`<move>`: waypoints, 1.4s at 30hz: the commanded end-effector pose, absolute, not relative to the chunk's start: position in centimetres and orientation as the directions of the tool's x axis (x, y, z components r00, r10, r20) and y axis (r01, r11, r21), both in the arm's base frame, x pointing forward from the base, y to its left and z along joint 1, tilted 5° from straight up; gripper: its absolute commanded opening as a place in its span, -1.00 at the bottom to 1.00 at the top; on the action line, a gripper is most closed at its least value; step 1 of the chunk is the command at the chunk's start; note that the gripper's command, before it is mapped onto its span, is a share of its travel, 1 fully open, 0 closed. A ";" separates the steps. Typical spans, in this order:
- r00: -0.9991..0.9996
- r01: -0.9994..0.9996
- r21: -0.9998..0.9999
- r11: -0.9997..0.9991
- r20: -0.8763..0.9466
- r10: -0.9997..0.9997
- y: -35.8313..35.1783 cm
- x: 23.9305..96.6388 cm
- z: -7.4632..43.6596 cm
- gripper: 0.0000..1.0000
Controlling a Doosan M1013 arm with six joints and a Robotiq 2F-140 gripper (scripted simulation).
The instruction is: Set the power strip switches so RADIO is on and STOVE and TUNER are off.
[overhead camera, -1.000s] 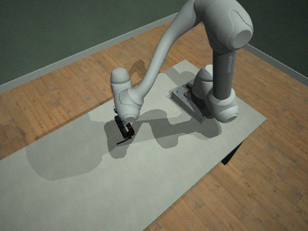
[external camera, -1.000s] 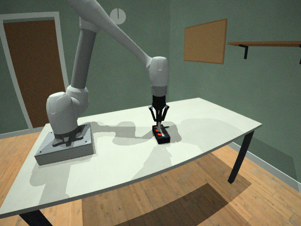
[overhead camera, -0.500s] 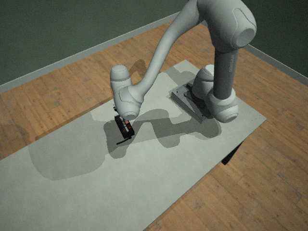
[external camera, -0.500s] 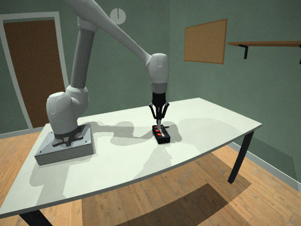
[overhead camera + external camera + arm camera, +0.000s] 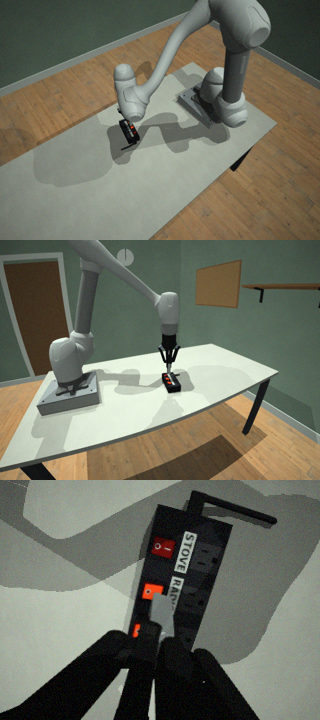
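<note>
A black power strip (image 5: 129, 131) lies flat on the grey table, the right way up; it also shows in the exterior view (image 5: 171, 382) and the wrist view (image 5: 183, 583). Its cord end points away from my wrist. The switch by the STOVE label (image 5: 162, 547) is dark red. The middle switch (image 5: 152, 591), beside a label starting "RA", glows bright orange. A third switch (image 5: 136, 631) glows orange and is partly hidden by my fingers; its label is hidden. My gripper (image 5: 158, 608) (image 5: 168, 367) is shut and empty, pointing straight down, its tips just above the middle of the strip.
The arm's base (image 5: 68, 392) stands on a grey plate at one end of the table. The arm's own links overhang the strip in the top view (image 5: 130, 103). The table edge (image 5: 180, 418) lies well beyond the strip.
</note>
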State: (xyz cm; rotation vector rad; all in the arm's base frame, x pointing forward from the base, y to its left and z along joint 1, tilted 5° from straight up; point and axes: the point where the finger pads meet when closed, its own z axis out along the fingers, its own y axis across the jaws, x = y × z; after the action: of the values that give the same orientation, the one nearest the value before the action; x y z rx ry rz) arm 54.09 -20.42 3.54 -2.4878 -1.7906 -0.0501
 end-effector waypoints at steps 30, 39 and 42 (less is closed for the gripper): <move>0.318 0.948 -0.043 -0.316 0.071 0.945 -24.2 51.1 4.7 -1.00; 0.318 0.948 -0.043 -0.316 0.071 0.945 -24.2 51.1 4.7 -1.00; 0.318 0.948 -0.043 -0.316 0.071 0.945 -24.2 51.1 4.7 -1.00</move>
State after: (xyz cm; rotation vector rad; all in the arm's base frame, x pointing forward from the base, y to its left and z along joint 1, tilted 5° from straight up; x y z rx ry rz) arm 51.08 -24.17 4.64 -2.4880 -1.7902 -0.0499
